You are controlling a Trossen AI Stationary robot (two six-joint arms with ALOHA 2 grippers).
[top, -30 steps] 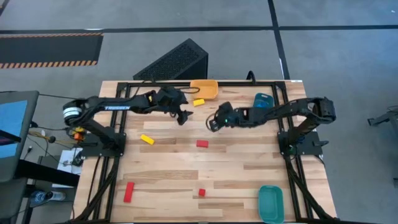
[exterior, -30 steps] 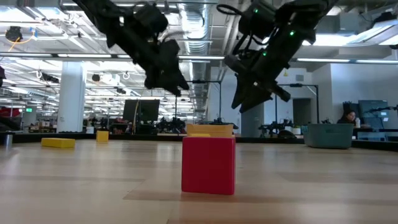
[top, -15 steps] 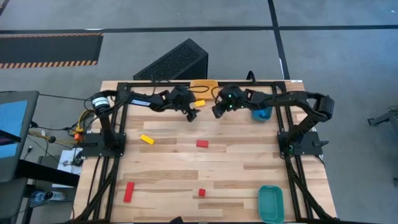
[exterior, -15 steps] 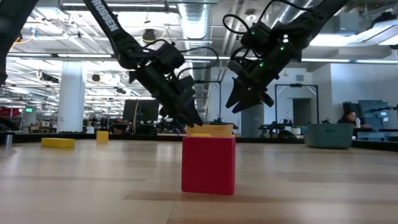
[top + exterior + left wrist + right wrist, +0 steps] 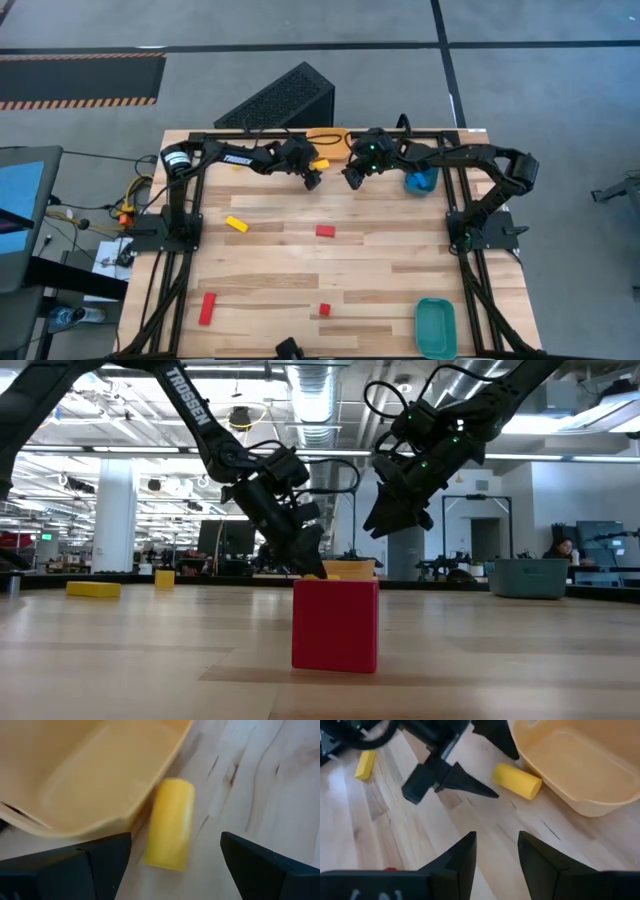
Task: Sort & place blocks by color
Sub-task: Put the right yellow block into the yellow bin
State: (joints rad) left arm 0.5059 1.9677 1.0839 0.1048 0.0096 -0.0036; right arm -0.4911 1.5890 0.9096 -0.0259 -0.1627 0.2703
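High view: both arms reach to the orange tray (image 5: pixel 328 136) at the far edge of the tabletop (image 5: pixel 400 260). The left gripper (image 5: pixel 312 181) has advanced from its position half a second ago and has come down beside the yellow cylinder (image 5: pixel 321 164), which lies touching or just beside the tray's near wall. In the left wrist view the jaws stand wide, one finger on each side of the cylinder (image 5: pixel 170 831), not touching it. The right gripper (image 5: pixel 351 177) has shifted only slightly, and hovers near the tray on the cylinder's other side; its jaws are part open and empty, as the right wrist view shows (image 5: pixel 496 851).

Remaining blocks have not moved. Relative to the tray:
- yellow bar (image 5: pixel 236 224): well apart, toward the left arm's base.
- red cube (image 5: pixel 325 231): well apart, mid-tabletop.
- red bar (image 5: pixel 207 308) and small red cube (image 5: pixel 324 310): farthest, near the front edge.
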